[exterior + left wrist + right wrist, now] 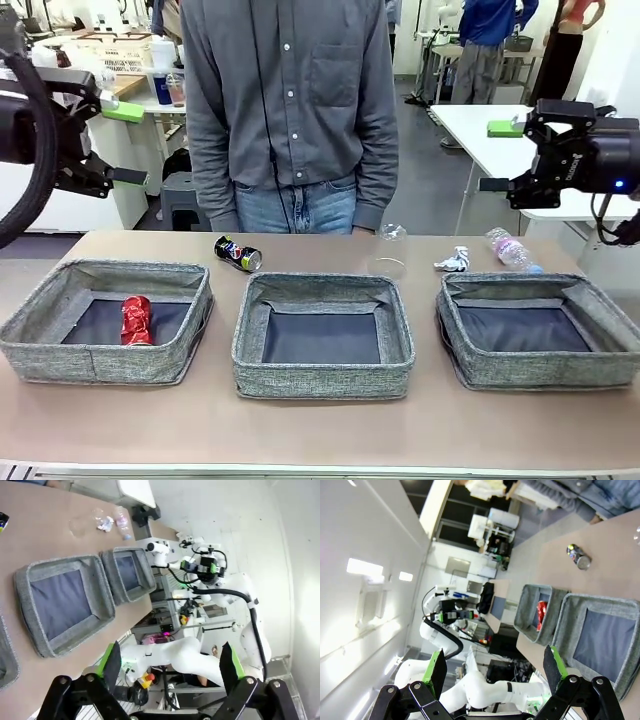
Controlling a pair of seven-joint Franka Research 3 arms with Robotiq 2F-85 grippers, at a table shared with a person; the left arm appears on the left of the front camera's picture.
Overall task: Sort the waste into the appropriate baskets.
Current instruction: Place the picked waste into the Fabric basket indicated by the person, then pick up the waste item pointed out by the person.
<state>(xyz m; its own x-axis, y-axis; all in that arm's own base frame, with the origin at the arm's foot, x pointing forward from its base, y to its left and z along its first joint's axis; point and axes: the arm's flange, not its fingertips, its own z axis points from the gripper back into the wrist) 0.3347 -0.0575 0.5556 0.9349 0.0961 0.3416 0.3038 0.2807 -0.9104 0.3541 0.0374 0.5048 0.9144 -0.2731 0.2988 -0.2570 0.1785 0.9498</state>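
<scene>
Red can [136,320] in left basket [100,268]; our left tool [125,145], right tool [500,156] apart, empty; next we grab black can [238,253].

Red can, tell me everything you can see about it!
The crushed red can is shiny red metal, dented and crinkled all over. It sits alone on the dark bottom of the left basket, near the middle, away from the walls. Only the basket's floor touches it.
</scene>
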